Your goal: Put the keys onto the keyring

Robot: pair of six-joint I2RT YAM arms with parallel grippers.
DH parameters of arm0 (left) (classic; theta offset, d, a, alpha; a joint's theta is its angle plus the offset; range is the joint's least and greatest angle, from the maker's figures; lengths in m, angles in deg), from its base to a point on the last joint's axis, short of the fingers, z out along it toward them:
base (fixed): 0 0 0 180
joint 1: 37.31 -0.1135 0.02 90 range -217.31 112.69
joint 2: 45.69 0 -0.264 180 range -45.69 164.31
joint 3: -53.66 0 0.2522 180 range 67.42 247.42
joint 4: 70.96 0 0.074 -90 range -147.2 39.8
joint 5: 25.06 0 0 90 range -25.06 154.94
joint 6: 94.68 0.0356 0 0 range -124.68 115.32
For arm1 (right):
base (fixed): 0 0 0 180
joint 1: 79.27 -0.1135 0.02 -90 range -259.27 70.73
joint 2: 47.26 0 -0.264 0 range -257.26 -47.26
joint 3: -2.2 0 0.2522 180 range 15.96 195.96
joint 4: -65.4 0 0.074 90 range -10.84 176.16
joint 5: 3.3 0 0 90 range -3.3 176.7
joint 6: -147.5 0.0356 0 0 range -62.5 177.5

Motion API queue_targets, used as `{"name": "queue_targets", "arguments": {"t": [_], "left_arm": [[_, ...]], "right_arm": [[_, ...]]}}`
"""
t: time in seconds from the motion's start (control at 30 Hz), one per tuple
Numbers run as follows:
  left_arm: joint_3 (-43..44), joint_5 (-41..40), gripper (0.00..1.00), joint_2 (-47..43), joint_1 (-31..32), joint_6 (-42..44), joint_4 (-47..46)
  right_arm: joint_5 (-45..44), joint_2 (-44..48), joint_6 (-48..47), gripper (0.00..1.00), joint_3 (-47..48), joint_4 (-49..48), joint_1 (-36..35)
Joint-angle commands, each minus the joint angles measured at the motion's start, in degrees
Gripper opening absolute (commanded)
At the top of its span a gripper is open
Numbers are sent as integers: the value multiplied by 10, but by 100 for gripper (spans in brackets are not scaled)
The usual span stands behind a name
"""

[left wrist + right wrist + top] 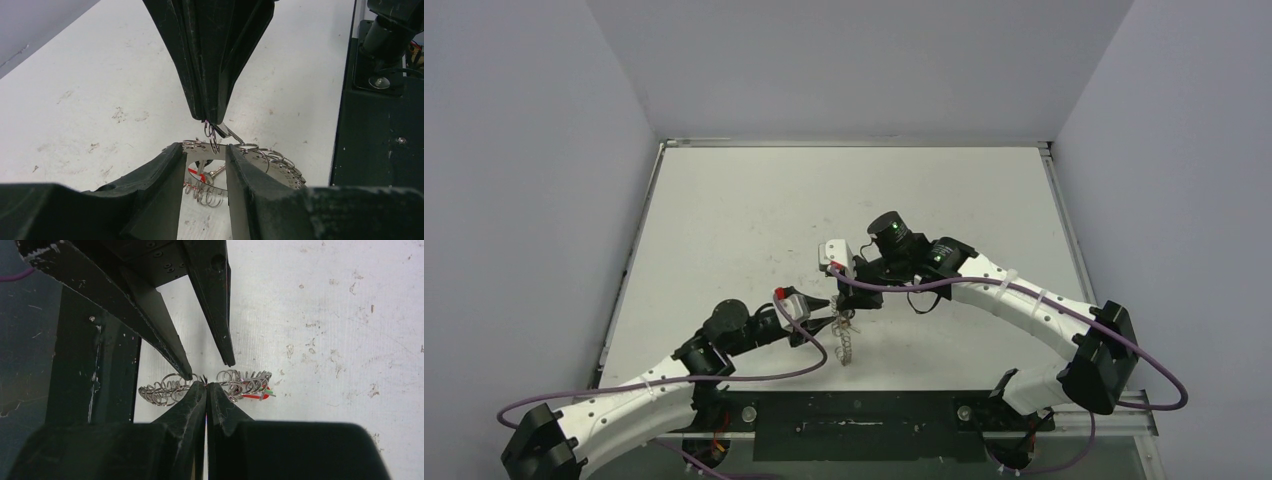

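Observation:
The keyring point(276, 169), a flat grey metal ring edged with small wire loops, is off the table between my left gripper's point(204, 150) fingers, which are closing on it from both sides. It carries a red and green tag point(260, 394). My right gripper point(213, 121) comes down from above, shut on a tiny key point(231, 134) whose silver blade and small wire rings stick out of its tips just over the keyring's rim. In the top view both grippers point(829, 325) point(849, 300) meet at the table's near middle, with the keyring point(847, 345) below them. Another key shows inside the keyring.
The black base plate point(854, 425) runs along the table's near edge, close in front of the keyring. Purple cables point(754, 378) loop along both arms. The white table point(754, 210) is scuffed and walled on three sides.

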Motion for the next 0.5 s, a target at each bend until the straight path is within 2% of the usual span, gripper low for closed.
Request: {"name": "queue_targets", "arguments": {"t": [0.0,0.23,0.47], "left_arm": [[32,22,33,23,1,-10,-45],[37,26,30,49,1,-15,-62],[35,22,20,64,1,-17,-79]], "right_arm": [[-2,0,-5,0,31,-20,-4],[-3,-1,-5,0,32,-20,-5],[-4,1,-5,0,29,-20,-6]]}}
